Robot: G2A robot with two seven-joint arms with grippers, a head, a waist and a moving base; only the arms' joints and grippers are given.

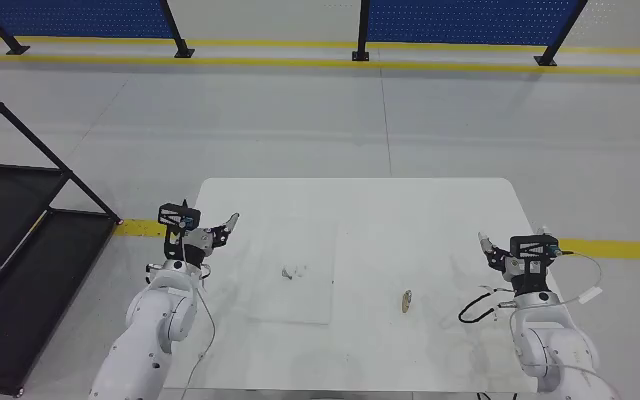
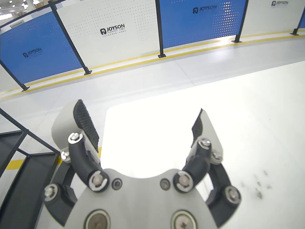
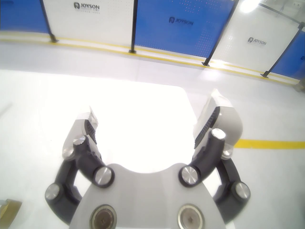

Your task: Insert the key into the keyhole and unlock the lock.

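Note:
A small brass padlock (image 1: 406,301) lies on the white table (image 1: 420,210), right of centre; its corner shows in the right wrist view (image 3: 8,209). A small grey key (image 1: 291,271) lies left of centre, seen as faint grey specks in the left wrist view (image 2: 258,188). My left gripper (image 1: 226,228) hovers near the table's left edge, well left of the key, open with nothing between its pads (image 2: 140,120). My right gripper (image 1: 489,248) sits near the right edge, right of the padlock, open and empty (image 3: 153,113).
A thin pale sheet (image 1: 300,300) lies under the key. A black cable (image 1: 478,306) loops on the table by the right arm. A black cart (image 1: 40,250) stands left of the table. Blue and white fence panels (image 1: 450,20) line the far floor.

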